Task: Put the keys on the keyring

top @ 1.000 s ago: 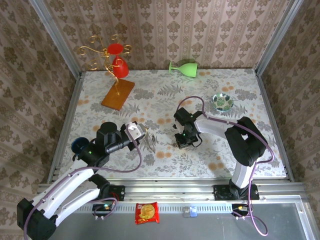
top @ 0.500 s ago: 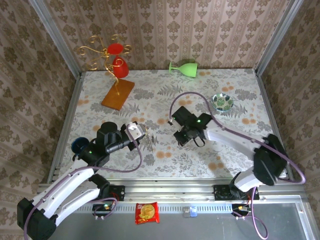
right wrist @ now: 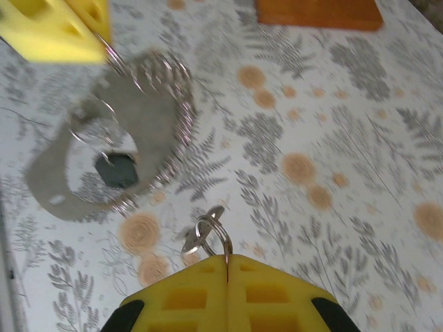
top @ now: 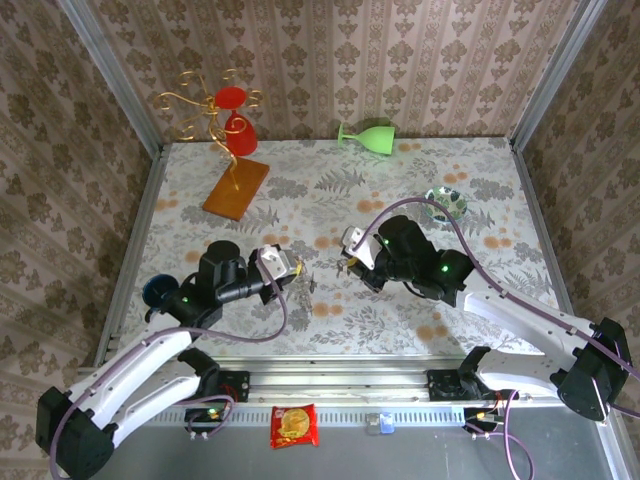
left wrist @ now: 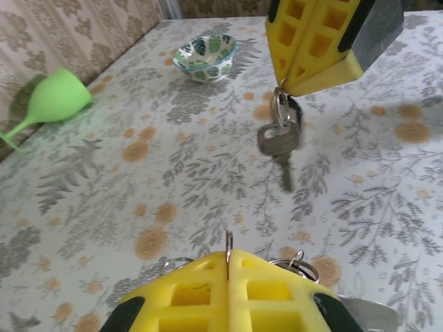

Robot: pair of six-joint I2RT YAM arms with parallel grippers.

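While both arms reach inward over the flower-patterned desk (top: pixel 450 180), the left pincer (top: pixel 293 270) and the right pincer (top: pixel 349 262) face each other near its middle, close together but apart.

Beyond the left pincer and to its left, an orange wooden board (top: pixel 236 188) carries a gold wire stand with a red goblet (top: pixel 230 112). A green goblet (top: pixel 368 135) lies on its side at the back wall, well beyond the right pincer. A small green-patterned bowl (top: pixel 445 203) stands beyond that pincer and to its right.

The keyring (right wrist: pixel 145 117) hangs from the left pincer, whose yellow fingers (left wrist: pixel 190 294) are pressed together on a thin metal edge. In the right wrist view it is a blurred grey hoop with thin wire loops along it, below the left pincer's tip; whether it touches the desk cannot be told.

The right pincer is likewise pressed tight, on a small split ring (right wrist: pixel 211 232). From this ring a key (left wrist: pixel 279 138) dangles blade downward, just under the fingertips and clear of the desk. It hangs across from the left pincer.
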